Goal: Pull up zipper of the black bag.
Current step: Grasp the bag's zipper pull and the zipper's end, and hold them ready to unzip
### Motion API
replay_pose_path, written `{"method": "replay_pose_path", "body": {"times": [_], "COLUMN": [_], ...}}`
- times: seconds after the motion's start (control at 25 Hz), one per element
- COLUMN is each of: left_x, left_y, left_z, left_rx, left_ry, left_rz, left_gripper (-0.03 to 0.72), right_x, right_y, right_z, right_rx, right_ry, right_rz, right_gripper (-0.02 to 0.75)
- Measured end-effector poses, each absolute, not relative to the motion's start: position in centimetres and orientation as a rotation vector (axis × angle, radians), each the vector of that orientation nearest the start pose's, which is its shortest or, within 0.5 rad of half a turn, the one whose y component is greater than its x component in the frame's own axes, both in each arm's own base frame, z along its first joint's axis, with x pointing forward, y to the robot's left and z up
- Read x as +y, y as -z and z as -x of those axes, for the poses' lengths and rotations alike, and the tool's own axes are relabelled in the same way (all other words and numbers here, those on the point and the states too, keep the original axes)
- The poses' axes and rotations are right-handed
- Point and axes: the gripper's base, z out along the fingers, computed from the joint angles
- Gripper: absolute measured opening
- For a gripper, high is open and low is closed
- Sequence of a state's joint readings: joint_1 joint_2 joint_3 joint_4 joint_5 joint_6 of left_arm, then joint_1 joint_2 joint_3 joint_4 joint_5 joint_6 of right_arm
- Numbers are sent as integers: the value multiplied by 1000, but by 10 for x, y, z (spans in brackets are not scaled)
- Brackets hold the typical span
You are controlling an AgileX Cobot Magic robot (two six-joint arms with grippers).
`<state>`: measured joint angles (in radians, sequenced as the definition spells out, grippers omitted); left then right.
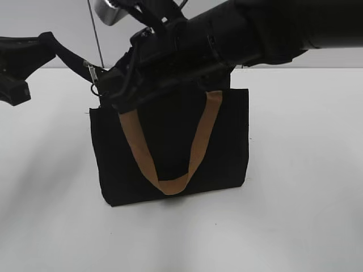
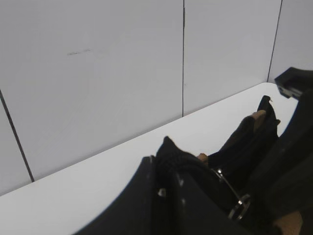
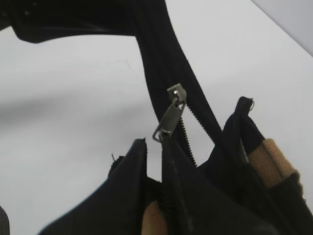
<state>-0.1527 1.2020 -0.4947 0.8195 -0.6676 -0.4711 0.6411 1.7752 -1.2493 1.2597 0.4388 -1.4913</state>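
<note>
Zipper pull, small silver metal tab [image 3: 170, 120], hangs from its slider on the black zip line, close under my right wrist camera. In my exterior view it shows as a bright glint [image 1: 91, 69] at the upper left corner of the rectangular black fabric tote bag [image 1: 170, 150].

Bag stands upright on the white table [image 1: 306, 198]. One tan-brown webbing loop handle [image 1: 170, 164] droops down its front face.

A black strip of the bag's zip edge [image 1: 67, 56] is drawn taut, up and left from that corner, to my left gripper [image 1: 20, 68] at the left border of the exterior view. Left gripper appears clamped on the strip's far end; left wrist view shows its fingers closed on dark fabric, and a silver ring [image 2: 238, 205].

Right arm comes in from upper right across the bag's top edge. Right gripper [image 1: 122, 93] sits low at the bag's upper left corner, just beside the pull. Its jaws are nearly shut, but I cannot tell whether they hold anything; right wrist view shows no fingertips clearly.
</note>
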Motion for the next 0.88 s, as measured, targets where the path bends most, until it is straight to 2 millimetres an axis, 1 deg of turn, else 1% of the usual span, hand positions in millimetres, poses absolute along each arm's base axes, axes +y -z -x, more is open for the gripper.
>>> {"method": "replay_pose_path", "body": {"times": [0.12, 0.36, 0.6, 0.76, 0.88], "left_x": [-76, -76, -76, -76, -76], "left_y": [-262, -262, -262, -262, -262], "left_z": [-223, -223, -223, -223, -223], "left_rx": [1562, 1563, 1563, 1563, 1563], "left_ry": [341, 342, 342, 342, 342], "left_rz": [-657, -654, -654, -654, -654], "left_gripper": [29, 29, 29, 29, 29], "right_x": [271, 271, 271, 273, 273], "right_y": [-251, -250, -248, -238, -237], "right_z": [-302, -303, -303, -305, -305], "right_rx": [1841, 1823, 1825, 1848, 1853], "right_ry": [-650, -625, -624, -627, -639], "right_rz": [1180, 1205, 1208, 1217, 1218], "right_gripper": [132, 209, 226, 232, 233]}}
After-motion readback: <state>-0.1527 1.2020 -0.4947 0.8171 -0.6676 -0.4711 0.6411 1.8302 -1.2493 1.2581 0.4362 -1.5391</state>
